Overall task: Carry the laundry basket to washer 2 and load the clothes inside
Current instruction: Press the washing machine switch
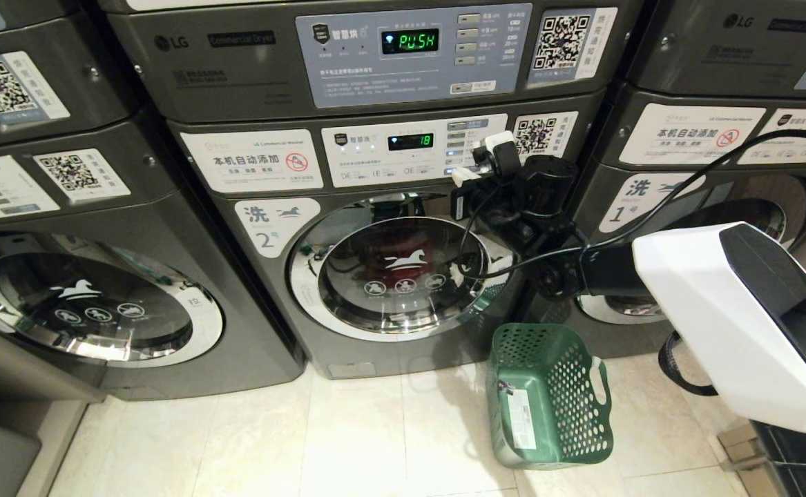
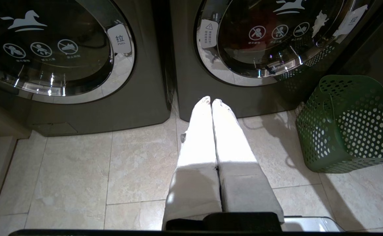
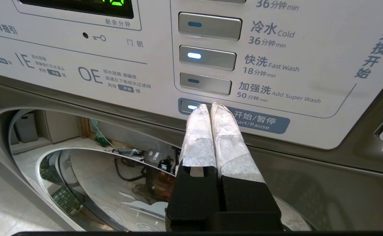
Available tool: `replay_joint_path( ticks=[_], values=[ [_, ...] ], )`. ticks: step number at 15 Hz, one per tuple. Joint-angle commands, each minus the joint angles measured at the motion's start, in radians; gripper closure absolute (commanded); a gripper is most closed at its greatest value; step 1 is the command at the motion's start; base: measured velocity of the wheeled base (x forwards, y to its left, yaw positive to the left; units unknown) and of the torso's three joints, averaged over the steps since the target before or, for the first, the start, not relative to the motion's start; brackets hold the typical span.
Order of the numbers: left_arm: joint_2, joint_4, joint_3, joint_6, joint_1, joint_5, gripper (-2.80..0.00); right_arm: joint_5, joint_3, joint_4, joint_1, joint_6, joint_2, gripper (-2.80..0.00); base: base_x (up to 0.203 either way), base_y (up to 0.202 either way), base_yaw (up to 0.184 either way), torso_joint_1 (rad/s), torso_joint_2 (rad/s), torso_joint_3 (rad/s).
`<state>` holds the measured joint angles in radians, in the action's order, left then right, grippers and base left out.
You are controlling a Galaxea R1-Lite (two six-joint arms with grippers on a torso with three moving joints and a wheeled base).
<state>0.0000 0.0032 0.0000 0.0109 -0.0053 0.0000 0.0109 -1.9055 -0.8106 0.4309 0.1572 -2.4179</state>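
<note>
- Head view shows our right claw (image 1: 459,175) up at the control panel (image 1: 409,148) of washer 2 (image 1: 389,276), whose round door (image 1: 389,273) is closed, with something red dimly visible behind the glass.
- From the right wrist view, the right claw's fingers (image 3: 198,131) are pressed together, holding nothing, and their tips sit at the start/pause button (image 3: 191,106) (whether they touch it or stop just short, we cannot tell). The fast-wash light (image 3: 194,55) is lit.
- We judge the loading is done and the step in hand is starting the cycle. Next comes a short, straight push on that button, then a clean pull away from the panel.
- Our left claw (image 2: 211,102) is parked low over the floor (image 2: 138,170), fingers together and empty, pointing toward the seam between two washers.
- The laundry basket (image 1: 548,397) stands on the floor just beside washer 2's lower right corner, upright. Its labelled base (image 1: 516,414) is down on the floor and its open mouth faces up. Its long axis runs roughly from the washer fronts out toward us. No clothes show in it.
</note>
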Motion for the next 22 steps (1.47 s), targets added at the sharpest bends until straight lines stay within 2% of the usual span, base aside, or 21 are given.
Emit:
replay_joint_path(
  ticks=[1,6,8,22],
  values=[
    [0.000,0.000,0.002,0.000,-0.001,0.000,0.00,0.002,-0.001,-0.006,0.002,0.002,-0.001,0.00,0.000,0.000,0.000,0.000,0.00,0.000],
    [0.000,0.000,0.002,0.000,0.000,0.000,0.00,0.025,-0.001,-0.005,0.002,0.024,-0.006,0.00,0.000,0.000,0.000,0.000,0.00,0.000],
    [0.000,0.000,0.002,0.000,0.001,0.000,0.00,0.069,-0.001,-0.010,0.002,0.045,-0.007,0.00,0.000,0.000,0.000,0.000,0.00,0.000],
    [0.000,0.000,0.002,0.000,0.000,0.000,0.00,0.069,0.011,-0.015,0.009,0.045,0.005,0.00,0.000,0.000,0.000,0.000,0.00,0.000]
  ],
)
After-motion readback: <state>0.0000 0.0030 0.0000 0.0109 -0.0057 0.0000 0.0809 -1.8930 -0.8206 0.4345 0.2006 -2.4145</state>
